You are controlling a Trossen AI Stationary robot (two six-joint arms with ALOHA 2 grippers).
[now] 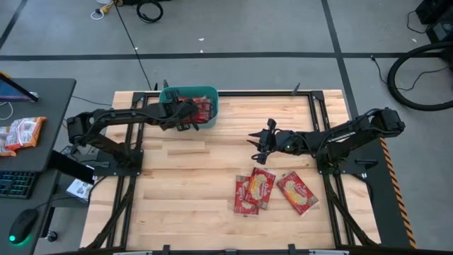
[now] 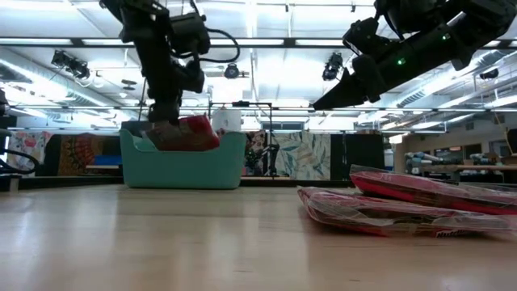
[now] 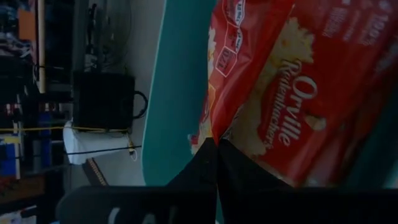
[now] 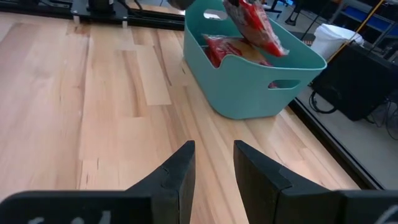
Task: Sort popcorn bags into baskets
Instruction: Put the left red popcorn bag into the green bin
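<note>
The teal basket (image 1: pixel 190 94) stands at the table's far edge, left of the middle, with red popcorn bags (image 4: pixel 227 50) lying inside it. My left gripper (image 1: pixel 182 117) is over the basket, shut on another red popcorn bag (image 3: pixel 292 93), which also shows in the right wrist view (image 4: pixel 258 22). Three more bags lie flat on the table near the right: two overlapping (image 1: pixel 253 191) and one beside them (image 1: pixel 297 193). My right gripper (image 1: pixel 256 144) hovers open above the table's middle, far of these bags (image 2: pixel 404 206), and touches nothing. My left gripper (image 3: pixel 216 146) pinches the bag by its edge (image 3: pixel 214 127) between the two fingertips, coming from above and from the table's left. The bag (image 2: pixel 192 133) hangs tilted below the fingers over the basket's opening, its lower end at about rim height.
Bare wood lies between the basket (image 4: pixel 249 81) and the bags on the table. A black frame rail (image 1: pixel 233 91) runs along the table's far edge. A desk with a keyboard, a mouse and snack packets (image 1: pixel 21 133) stands off the left side.
</note>
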